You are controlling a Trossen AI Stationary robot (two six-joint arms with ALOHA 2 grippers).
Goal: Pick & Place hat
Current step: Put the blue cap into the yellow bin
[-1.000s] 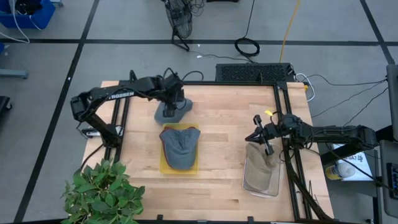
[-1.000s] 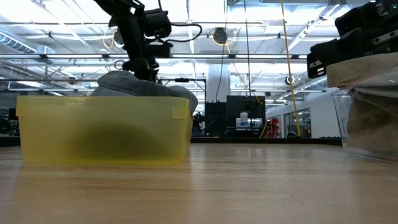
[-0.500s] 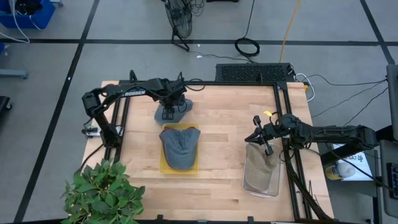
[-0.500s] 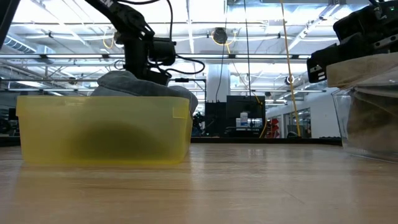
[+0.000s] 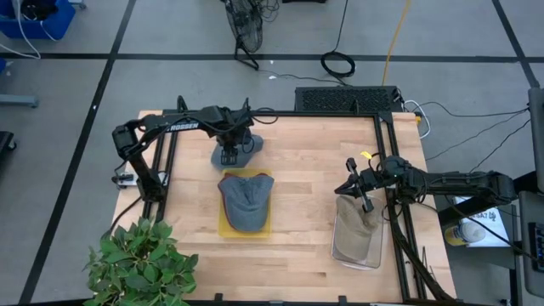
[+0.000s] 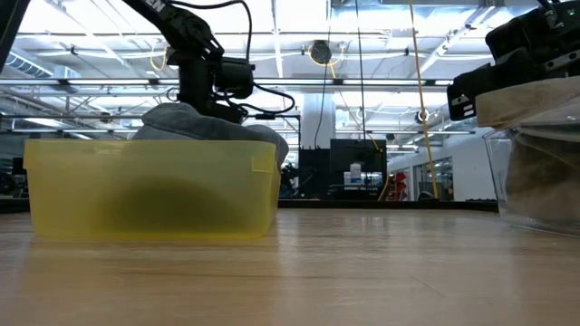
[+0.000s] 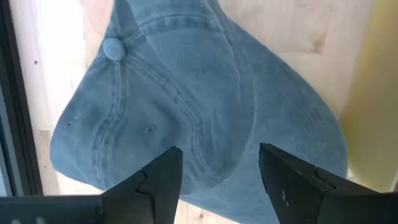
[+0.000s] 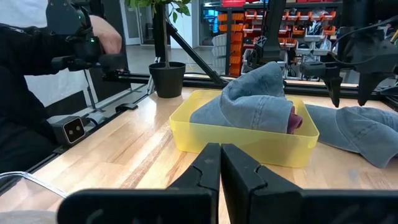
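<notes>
From above, my left gripper (image 5: 229,156) hung directly over a blue hat (image 5: 235,153) lying flat on the wooden table (image 5: 306,195) near its far edge, just behind the yellow tray (image 5: 223,228). A second blue hat (image 5: 246,201) sat in that tray. My right gripper (image 5: 360,189) waited at the table's right side, above the clear bin (image 5: 358,251) with tan fabric (image 5: 354,229) in it. A potted plant (image 5: 140,263) stood at the near left corner.

At table height, the yellow tray (image 6: 149,188) filled the left of the picture with denim heaped above its rim, and my left arm came down behind it. The clear bin (image 6: 535,177) showed at the right edge.

Through my left wrist camera, my two fingers (image 7: 155,180) stood wide apart with nothing between them, poised over the crown of the hat (image 7: 186,106), its top button toward one end. I could not tell whether the tips touched the cloth.

Through my right wrist camera, my fingers (image 8: 211,165) were pressed together and empty. Beyond them lay the tray (image 8: 242,134) with its hat, the flat hat (image 8: 357,134) beside it, and a person in dark sleeves (image 8: 37,56) at the table's side.
</notes>
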